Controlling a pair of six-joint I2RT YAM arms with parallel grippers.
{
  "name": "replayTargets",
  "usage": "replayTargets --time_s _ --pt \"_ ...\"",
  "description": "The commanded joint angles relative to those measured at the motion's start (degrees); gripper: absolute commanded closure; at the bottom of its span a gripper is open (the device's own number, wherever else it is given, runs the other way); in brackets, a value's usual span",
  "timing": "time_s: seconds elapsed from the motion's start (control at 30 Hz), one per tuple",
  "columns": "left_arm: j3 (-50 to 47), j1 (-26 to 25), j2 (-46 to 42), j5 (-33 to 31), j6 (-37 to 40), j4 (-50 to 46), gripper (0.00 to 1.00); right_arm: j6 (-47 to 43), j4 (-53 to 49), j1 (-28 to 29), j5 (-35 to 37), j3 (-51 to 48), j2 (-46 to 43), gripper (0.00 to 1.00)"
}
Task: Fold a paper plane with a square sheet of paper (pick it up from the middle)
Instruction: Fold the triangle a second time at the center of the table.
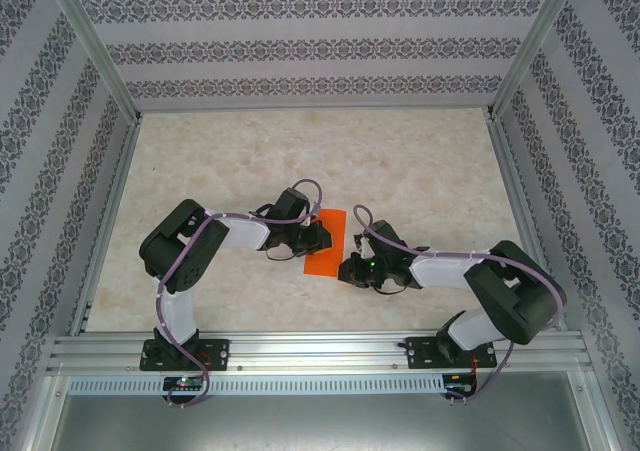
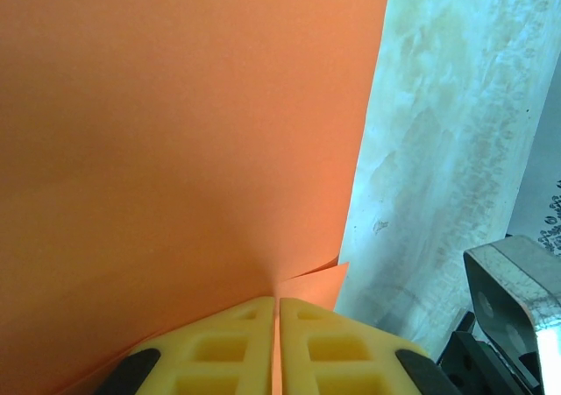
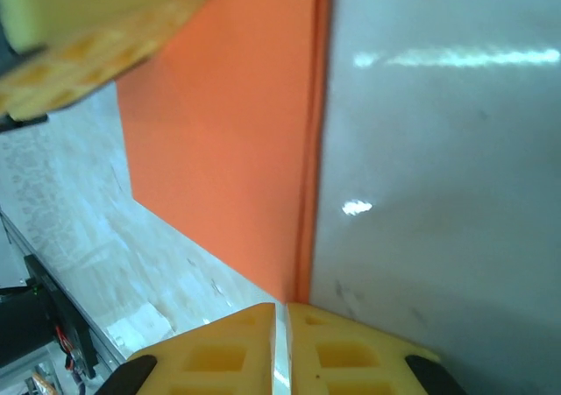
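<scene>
Lying folded on the marbled table (image 1: 420,161), the orange sheet (image 1: 326,249) is flanked by the left gripper (image 1: 318,235) and the right gripper (image 1: 350,269). At the left wrist, its edge is pinched between closed yellow fingers (image 2: 230,347). At the right wrist, its doubled fold, unreadable from above, is nipped likewise.

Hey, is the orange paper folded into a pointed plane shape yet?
No, from above the orange paper is a plain rectangle with no pointed end.

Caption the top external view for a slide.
Left hand and right hand, both shut, at opposite edges of the folded orange sheet on the table.
</scene>
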Motion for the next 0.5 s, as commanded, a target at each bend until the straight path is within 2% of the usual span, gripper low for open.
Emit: replayTargets --time_s 0.0,0.2,0.47 --pt "-0.9 -0.6 1.9 -3.9 1.4 -2.9 0.88 -1.0 -6.2 -0.6 1.3 1.2 -2.7 0.86" --pt "-0.2 -0.6 1.6 -3.4 1.6 -3.4 0.87 0.5 -1.7 -0.1 0.4 6.9 -1.7 0.86" --pt "0.6 -0.6 0.7 -2.8 1.7 -3.8 0.87 0.6 2.0 -0.3 0.7 9.1 8.6 0.88"
